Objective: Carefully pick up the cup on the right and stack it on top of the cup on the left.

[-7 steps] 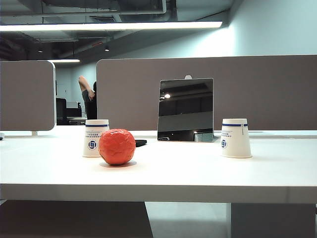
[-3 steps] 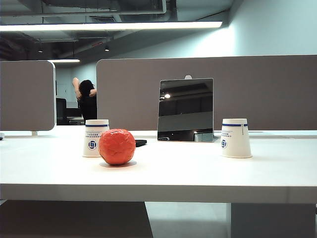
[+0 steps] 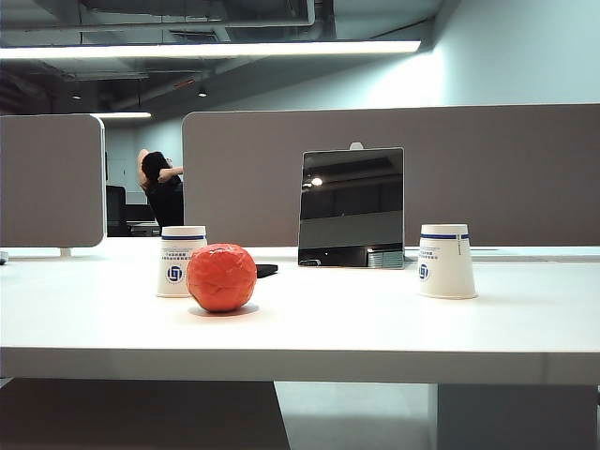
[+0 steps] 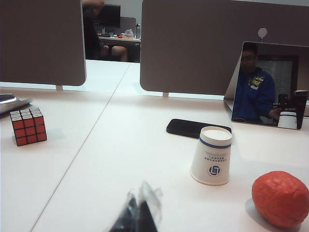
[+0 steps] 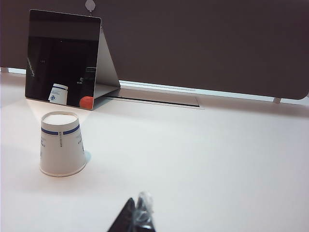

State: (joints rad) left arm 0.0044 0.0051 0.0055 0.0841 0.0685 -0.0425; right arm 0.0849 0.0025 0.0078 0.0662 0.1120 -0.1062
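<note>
Left gripper (image 4: 137, 212): fingertips together, jaws closed, holding nothing, positioned low above the table surface. Right gripper (image 5: 136, 212): fingertips together, jaws closed, empty, likewise low. Neither arm appears in the exterior view.

Left gripper (image 4: 137, 215): dark tapered fingertips, glossy clear film wrapped over them. Right gripper (image 5: 136, 215): same black pointed tips, crinkled transparent wrap catching the light.

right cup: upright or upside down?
Upside down. The right cup stands on its wide rim with the narrow closed base on top; the right wrist view shows the same, near the mirror.
</note>
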